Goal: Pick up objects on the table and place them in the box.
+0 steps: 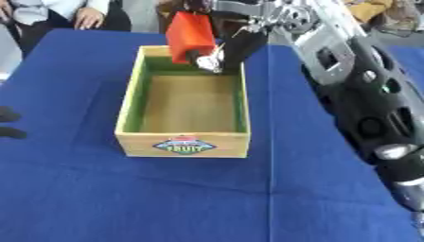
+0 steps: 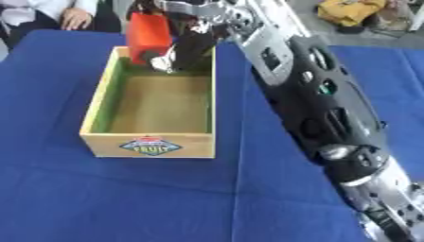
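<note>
On the blue worktop (image 1: 75, 198), the open box (image 1: 128, 99) waits as the right hand (image 1: 217, 53), fingers curled round a red block (image 1: 190, 35), hangs over its far end; lower before letting go. Left hand (image 1: 8, 124) idles, fingers unclear.

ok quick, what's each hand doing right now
Right hand: shut on the red block, over the far end of the wooden box.
Left hand: barely in view at the left edge; cannot tell.

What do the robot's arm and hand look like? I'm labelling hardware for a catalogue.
The right arm has glossy black shells with round recesses, silver-grey metal brackets near the wrist and a silver joint lower down. The right hand is black.
</note>
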